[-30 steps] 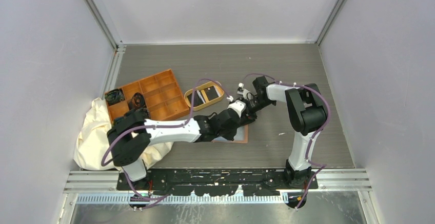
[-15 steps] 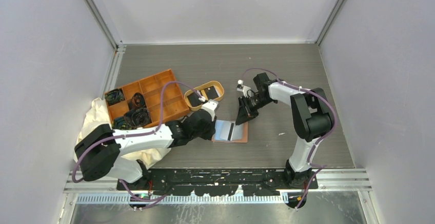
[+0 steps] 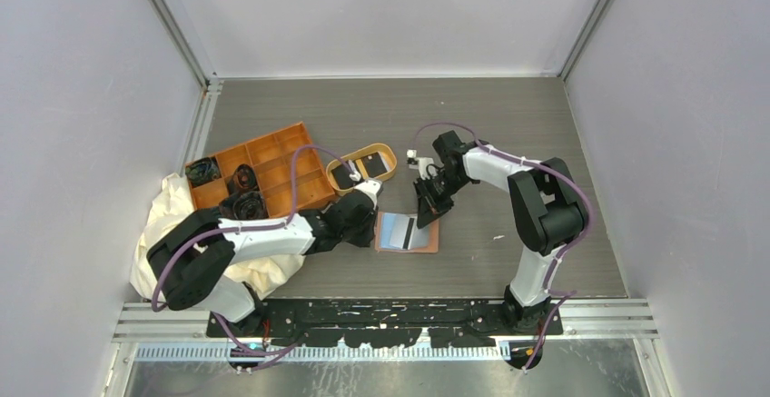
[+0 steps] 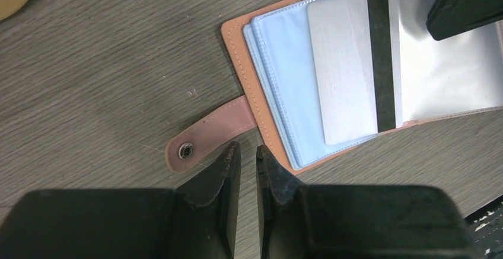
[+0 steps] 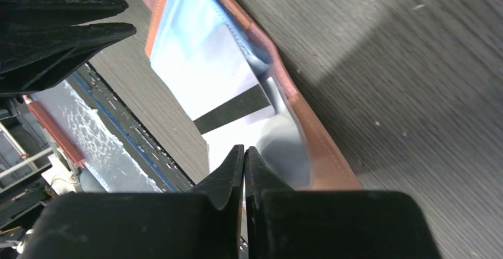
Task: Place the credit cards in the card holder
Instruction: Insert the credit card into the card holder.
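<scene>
The left gripper (image 4: pixel 246 150) has drawn back: a second ago its arm lay stretched across the card holder and hid it; now the fingertips sit just off the holder's left edge. Its jaws stand a narrow slit apart and hold nothing. Beyond them and a little to their left lies an oval tray (image 3: pixel 388 153) with two black cards (image 3: pixel 344 176) in it.

Directly ahead of those fingertips, the card holder (image 4: pixel 283 75) lies spread open and flat on the table (image 3: pixel 508 133), uncovered since that earlier frame. Its long axis runs from the left gripper toward the right one, and its snap tab (image 4: pixel 209 133) points back at the left fingertips, almost touching them. A pale credit card (image 4: pixel 347 75) rests on the bluish pockets, its long side crosswise to the holder, its black stripe (image 4: pixel 382 63) on the edge farther from the left gripper.

The right gripper (image 5: pixel 244 153) has barely moved and still stands over the holder's right half. Its jaws, wider a second ago, are pressed tip to tip above the shiny clear sleeve. Whether a sleeve leaf is pinched between them cannot be told.
</scene>
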Motion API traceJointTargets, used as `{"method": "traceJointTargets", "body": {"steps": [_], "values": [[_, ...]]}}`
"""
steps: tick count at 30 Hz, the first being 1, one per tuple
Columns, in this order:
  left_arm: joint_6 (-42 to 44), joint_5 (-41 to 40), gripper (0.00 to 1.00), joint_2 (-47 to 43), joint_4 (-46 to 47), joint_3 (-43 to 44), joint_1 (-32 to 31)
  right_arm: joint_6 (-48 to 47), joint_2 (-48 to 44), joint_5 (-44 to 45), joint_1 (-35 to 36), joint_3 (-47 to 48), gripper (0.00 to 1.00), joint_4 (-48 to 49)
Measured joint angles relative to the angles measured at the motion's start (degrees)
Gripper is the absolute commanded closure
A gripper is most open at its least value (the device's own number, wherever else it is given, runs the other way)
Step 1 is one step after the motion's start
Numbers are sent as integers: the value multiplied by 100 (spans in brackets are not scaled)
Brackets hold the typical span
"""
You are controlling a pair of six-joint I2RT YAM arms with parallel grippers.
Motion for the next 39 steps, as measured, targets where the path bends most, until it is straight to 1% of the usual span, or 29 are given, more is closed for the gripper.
{"method": "traceJointTargets", "body": {"steps": [9, 16, 26, 34, 38, 39], "values": [[-92, 175, 85, 136, -11, 98, 28, 31, 227, 450, 166, 162, 92, -94], [-109, 315, 86, 267, -11, 136, 37, 201, 337, 520, 190, 164, 91, -52], [-131, 420, 88, 372, -7, 179, 39, 407, 369, 236, 190, 258, 90, 133], [-133, 448, 88, 402, 20, 199, 42, 509, 643, -87, 227, 387, 89, 210], [-136, 468, 88, 411, 24, 201, 44, 525, 651, -258, 240, 404, 86, 216], [-136, 470, 88, 411, 24, 201, 48, 511, 651, -278, 240, 426, 83, 195]]}}
